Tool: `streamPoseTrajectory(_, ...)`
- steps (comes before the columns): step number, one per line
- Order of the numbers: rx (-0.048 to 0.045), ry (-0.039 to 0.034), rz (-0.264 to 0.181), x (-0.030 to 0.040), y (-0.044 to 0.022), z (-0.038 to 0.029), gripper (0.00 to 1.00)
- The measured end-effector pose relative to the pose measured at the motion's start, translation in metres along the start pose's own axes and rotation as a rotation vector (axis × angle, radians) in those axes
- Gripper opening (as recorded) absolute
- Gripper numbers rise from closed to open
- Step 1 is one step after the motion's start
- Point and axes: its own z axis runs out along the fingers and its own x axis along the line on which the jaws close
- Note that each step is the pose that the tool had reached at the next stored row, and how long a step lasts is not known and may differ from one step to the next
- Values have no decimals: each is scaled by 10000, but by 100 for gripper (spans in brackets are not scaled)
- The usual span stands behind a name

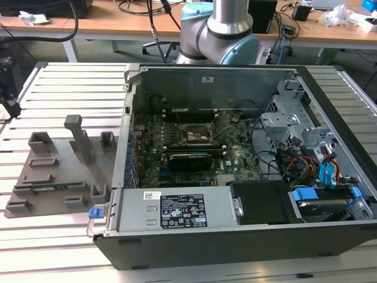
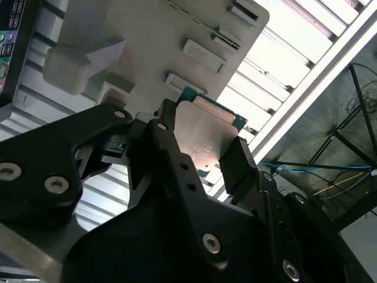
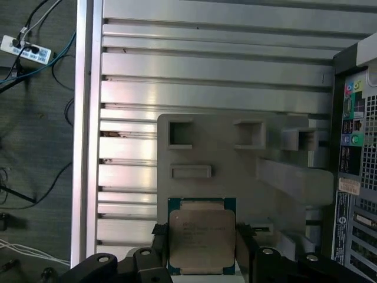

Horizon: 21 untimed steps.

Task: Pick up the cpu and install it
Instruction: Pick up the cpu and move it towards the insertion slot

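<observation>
The cpu is a flat square chip with a silver-grey top and a green rim. My gripper is shut on it, one black finger pressed to each side. In the second wrist view the cpu sits between the same fingers of the gripper, over the edge of a grey holder tray. In the exterior view the open computer case shows the motherboard with its black metal-framed socket near the middle.
The grey holder tray with raised pockets and posts lies on the slatted metal table at the exterior view's left of the case. The arm's base stands behind the case. Drive cages and cables fill the case's right side.
</observation>
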Motion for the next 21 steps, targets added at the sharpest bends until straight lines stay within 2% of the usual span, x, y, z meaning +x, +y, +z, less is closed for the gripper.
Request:
streamPoseTrajectory(14, 0, 0, 0, -6, -8, -228, 55)
streamPoseTrajectory(17, 0, 0, 0, -8, -11, -327, 55)
streamPoseTrajectory(21, 0, 0, 0, -10, -14, -399, 55)
